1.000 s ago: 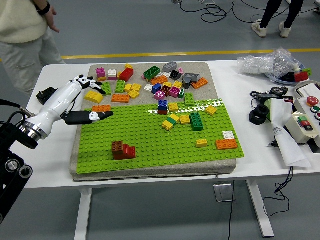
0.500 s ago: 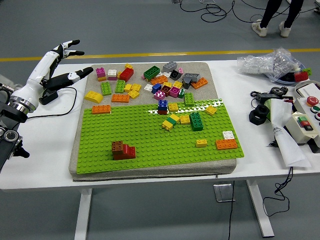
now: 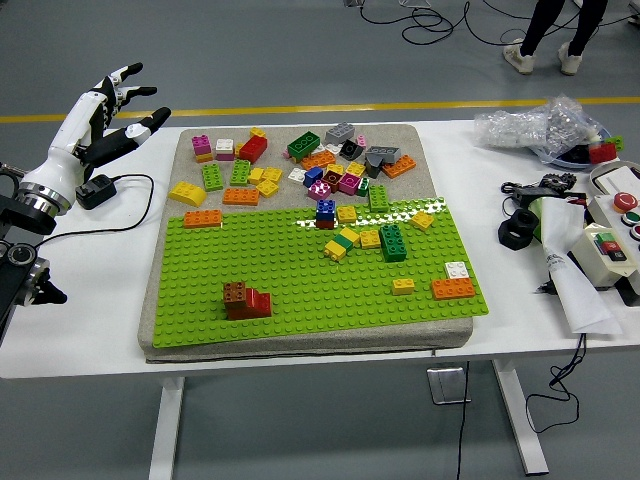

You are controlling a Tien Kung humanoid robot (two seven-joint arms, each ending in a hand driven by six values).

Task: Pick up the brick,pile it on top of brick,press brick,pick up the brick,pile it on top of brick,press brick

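Bright, even light (soft shadows)

A white table [image 3: 90, 330] on pale metal legs [image 3: 522, 420] stands on a smooth grey floor [image 3: 300, 50] under even indoor light. A yellow line [image 3: 330, 107] runs across the floor just beyond the table's far edge. Black cables [image 3: 430, 20] trail over the floor at the top, near a person's legs and pale shoes [image 3: 545, 55]. At the table's right end lie a crumpled clear plastic bag [image 3: 535, 128], white paper [image 3: 570, 270] and a grey control box with red and green buttons [image 3: 615, 240]. Near the left end, a small black plug [image 3: 95, 190] rests on the tabletop, its cord looping beside it.
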